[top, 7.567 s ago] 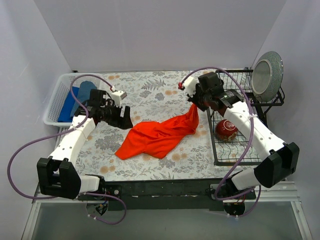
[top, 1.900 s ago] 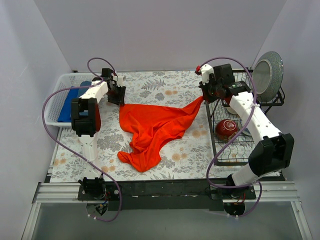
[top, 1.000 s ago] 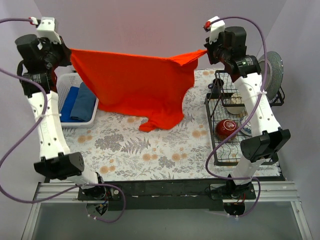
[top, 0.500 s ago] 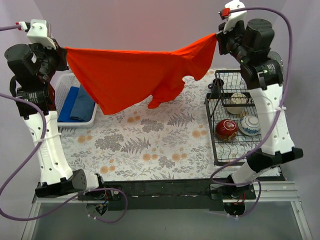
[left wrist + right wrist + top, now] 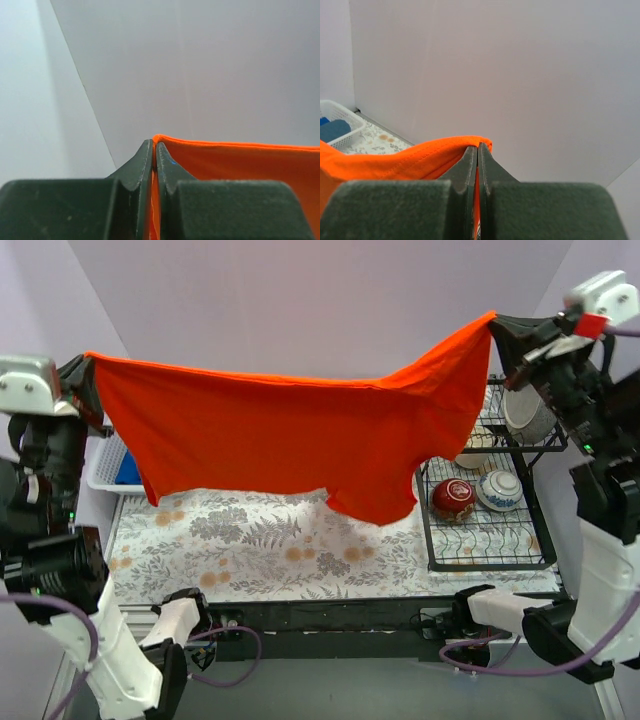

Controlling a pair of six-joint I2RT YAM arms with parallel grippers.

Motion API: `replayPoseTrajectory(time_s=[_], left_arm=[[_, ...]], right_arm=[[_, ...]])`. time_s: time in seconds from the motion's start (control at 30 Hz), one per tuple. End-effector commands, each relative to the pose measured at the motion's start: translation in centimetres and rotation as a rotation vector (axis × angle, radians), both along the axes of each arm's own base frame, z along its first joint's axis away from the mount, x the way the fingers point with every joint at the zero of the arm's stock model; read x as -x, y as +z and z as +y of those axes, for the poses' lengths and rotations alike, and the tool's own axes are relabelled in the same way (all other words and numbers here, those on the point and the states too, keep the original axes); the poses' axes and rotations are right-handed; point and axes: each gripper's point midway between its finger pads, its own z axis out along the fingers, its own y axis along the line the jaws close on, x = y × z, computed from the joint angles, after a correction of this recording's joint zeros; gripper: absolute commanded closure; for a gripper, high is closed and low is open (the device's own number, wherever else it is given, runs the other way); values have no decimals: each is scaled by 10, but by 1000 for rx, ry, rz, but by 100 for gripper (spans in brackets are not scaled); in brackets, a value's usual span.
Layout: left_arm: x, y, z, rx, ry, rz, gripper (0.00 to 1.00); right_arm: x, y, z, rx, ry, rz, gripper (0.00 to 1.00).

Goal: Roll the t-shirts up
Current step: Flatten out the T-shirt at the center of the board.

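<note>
High above a table, seen from behind the arms, an orange-red t-shirt (image 5: 290,435) hangs spread like a banner between two robot claws.

At the far left, the left claw (image 5: 88,362) is pinched tight on one upper corner of the cloth; its wrist view shows the orange edge caught between the two dark fingers. Below it, a white basket (image 5: 100,468) at the table's left edge holds folded blue t-shirts (image 5: 128,472). The hanging shirt's top edge sags slightly in the middle, and its lowest tail droops toward the floral tablecloth (image 5: 250,540), right of centre, without clearly touching it.

To the right stands a black wire rack (image 5: 430,530) holding a glossy dark-red bowl (image 5: 457,497) and other crockery. At the upper right, the right claw (image 5: 497,326) is clamped shut on the other corner.

The step appears to be laying the shirt flat before rolling. It would go best with both corners lowered together and level, the edge taut, and the tail kept clear of the rack.

No brand, label or legible writing is visible.
</note>
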Motion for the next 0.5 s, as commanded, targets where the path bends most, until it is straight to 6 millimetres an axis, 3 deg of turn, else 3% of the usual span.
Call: replayPoseTrajectory(time_s=[0.0,0.03,0.13,0.23,0.33,0.37,0.43,0.47], left_arm=[[46,20,0,0,64,-99,100],[61,25,-3,-3,65,-133,100],[79,36,-5,8,75,-182,100],[80,44,-3,7,87,-203,100],[57,48,2,-27,87,-183,100],[40,45,5,-52,90,-154,100],[13,31,2,-85,43,-89,100],[-9,11,5,-84,23,-23,100]], right_arm=[[55,36,-18,-63,15,-131,99],[67,44,-22,-83,15,-154,99],[95,65,-34,-115,-6,-235,99],[103,78,-37,-123,-14,-286,99],[78,76,-35,-108,-32,-273,99],[56,65,-31,-92,-38,-244,99],[34,50,-22,-57,-15,-217,99],[21,40,-17,-39,-4,-197,99]])
